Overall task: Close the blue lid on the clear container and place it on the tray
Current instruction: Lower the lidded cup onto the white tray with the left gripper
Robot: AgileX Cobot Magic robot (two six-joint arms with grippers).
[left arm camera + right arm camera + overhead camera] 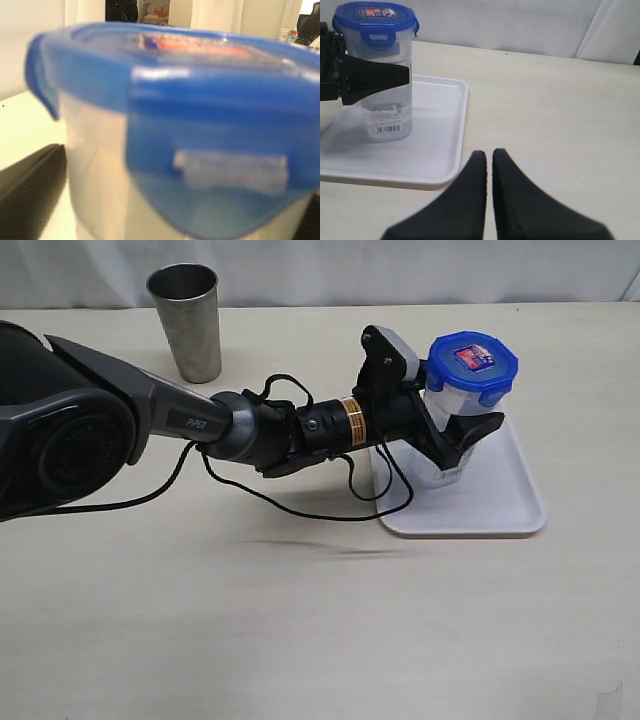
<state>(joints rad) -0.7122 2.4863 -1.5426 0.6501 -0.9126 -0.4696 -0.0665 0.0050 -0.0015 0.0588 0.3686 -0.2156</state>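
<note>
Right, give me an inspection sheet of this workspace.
Surface: beige table.
Job's things: lid on container, visible flaps down; container upright on tray.
Clutter: metal cup, off the tray.
Grippers: left gripper, jaws on container; right gripper, jaws shut, empty.
Cables: black cable loops from left arm to table.
Surroundings: white backdrop.

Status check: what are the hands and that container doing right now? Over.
Left gripper straddles clear container, squeeze unclear; right gripper shut, empty. Container upright on tray, blue lid on. Nothing blocking; metal cup stands apart.
</note>
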